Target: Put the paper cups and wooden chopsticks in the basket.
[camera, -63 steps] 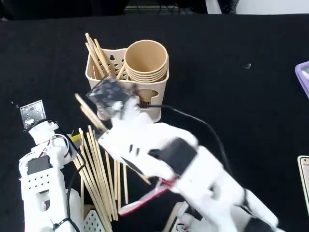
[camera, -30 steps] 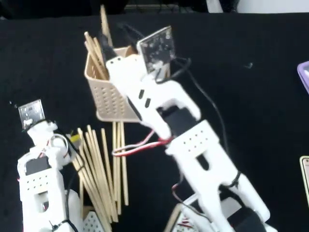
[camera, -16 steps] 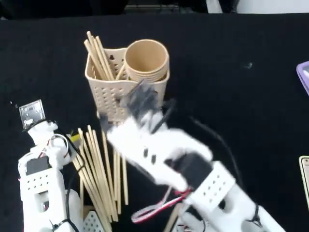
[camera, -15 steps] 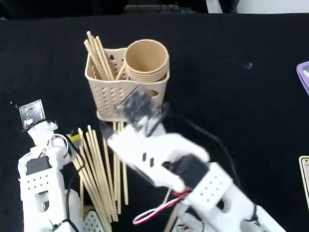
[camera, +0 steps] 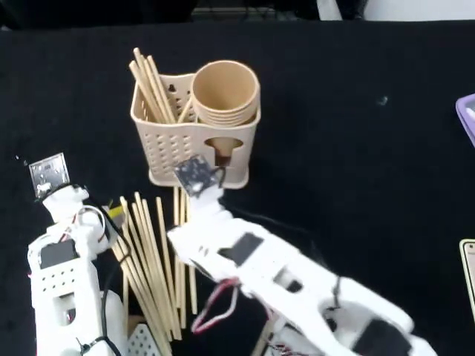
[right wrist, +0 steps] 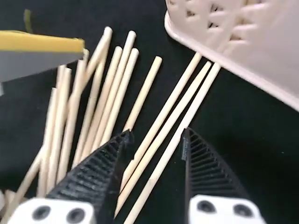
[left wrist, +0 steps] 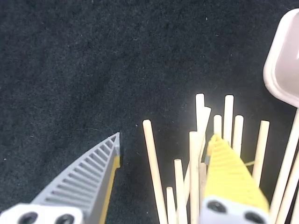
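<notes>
Right gripper (right wrist: 155,133) fingers (right wrist: 205,172) apart over loose chopsticks (right wrist: 142,94), basket (right wrist: 243,42) beside.

Parted fingers (left wrist: 88,186) over loose chopsticks (left wrist: 155,172)

The bench (camera: 386,185) carries a black, matte, fabric-like covering under even lighting. A purple container edge (camera: 466,117) sits at its right border. Beyond the far edge, a white surface (camera: 419,9) adjoins dark shapes (camera: 245,9).

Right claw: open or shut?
Open. The right claw's black fingers stand apart, with loose wooden chopsticks seen between them, near the basket.
</notes>
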Controlling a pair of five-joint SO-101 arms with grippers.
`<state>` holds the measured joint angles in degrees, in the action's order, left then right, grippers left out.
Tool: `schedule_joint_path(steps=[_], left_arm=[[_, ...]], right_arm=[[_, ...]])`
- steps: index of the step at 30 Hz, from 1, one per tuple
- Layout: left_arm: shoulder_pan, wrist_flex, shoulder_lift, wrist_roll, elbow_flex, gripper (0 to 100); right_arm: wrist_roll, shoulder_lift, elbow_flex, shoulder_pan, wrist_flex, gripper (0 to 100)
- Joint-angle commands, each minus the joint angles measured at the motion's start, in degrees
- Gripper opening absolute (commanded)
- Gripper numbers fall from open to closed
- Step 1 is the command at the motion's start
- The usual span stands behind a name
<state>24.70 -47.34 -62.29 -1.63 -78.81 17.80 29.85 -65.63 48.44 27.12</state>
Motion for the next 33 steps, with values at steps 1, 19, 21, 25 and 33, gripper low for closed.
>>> schedule_joint_path(steps=[1,19,21,25,33], left_arm=[[-0.31,0.88,-0.79,0.09,0.31,29],[-0.31,0.88,-0.79,0.09,0.4,29],[-0.22,0.88,-0.79,0.09,0.4,29],[-0.22,0.88,-0.79,0.09,0.4,29],[-0.22,0.88,-0.79,0.09,0.48,29]], right_arm=[[0.7,-12.18,9.1,0.88,-0.26,16.0],[0.18,-27.65,23.34,-2.9,20.4,15.5],[0.09,-27.65,23.43,-2.9,22.59,15.5],[-2.55,-27.65,23.34,-2.9,24.0,8.9],[-13.63,-27.21,23.6,-2.9,26.46,1.0]])
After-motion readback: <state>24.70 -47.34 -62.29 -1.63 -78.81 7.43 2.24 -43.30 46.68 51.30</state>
